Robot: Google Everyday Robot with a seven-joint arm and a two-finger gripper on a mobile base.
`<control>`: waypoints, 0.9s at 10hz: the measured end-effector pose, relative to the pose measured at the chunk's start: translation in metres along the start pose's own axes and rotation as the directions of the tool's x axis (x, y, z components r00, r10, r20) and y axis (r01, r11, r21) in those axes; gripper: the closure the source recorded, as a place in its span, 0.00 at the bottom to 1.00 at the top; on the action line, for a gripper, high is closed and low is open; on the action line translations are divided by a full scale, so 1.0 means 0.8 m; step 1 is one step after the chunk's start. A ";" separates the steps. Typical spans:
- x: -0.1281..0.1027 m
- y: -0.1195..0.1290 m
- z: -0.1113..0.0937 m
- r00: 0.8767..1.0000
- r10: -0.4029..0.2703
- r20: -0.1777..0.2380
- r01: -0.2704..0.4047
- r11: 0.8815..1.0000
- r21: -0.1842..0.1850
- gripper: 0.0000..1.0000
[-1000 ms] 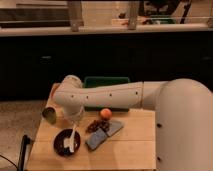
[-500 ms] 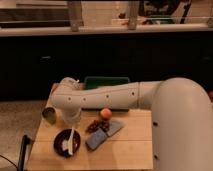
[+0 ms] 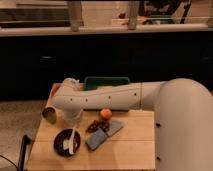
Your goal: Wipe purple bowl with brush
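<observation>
The round, shallow dark purple bowl (image 3: 61, 144) contained the small white brush (image 3: 72, 141). The gripper (image 3: 75, 125) hung just above it, and its hold could not be told.

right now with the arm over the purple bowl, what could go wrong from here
The gripper hangs just behind the purple bowl, where the brush lies; pressing the rim could tip the shallow bowl. The metallic cup stands close beside the arm, so a wiping sweep might knock it. The bowl sits near the table edge and could slide off.
</observation>
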 end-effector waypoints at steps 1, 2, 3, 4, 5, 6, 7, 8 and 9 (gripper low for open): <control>0.007 0.004 -0.003 1.000 0.019 -0.007 -0.019 1.000 0.001 1.00; 0.013 0.006 -0.003 0.999 0.037 -0.012 -0.037 0.999 0.002 1.00; 0.022 0.008 -0.003 0.999 0.052 -0.017 -0.052 0.999 0.003 1.00; 0.029 0.008 -0.004 0.998 0.062 -0.020 -0.062 0.998 -0.002 1.00; 0.042 0.008 -0.003 0.997 0.071 -0.033 -0.072 0.997 -0.011 1.00; 0.054 0.006 -0.003 0.996 0.075 -0.044 -0.076 0.997 -0.018 1.00; 0.059 0.002 -0.002 0.996 0.075 -0.051 -0.076 0.997 -0.021 1.00; 0.065 -0.007 -0.002 0.996 0.068 -0.061 -0.070 0.997 -0.020 1.00; 0.066 -0.016 -0.001 0.996 0.058 -0.062 -0.059 0.998 -0.018 1.00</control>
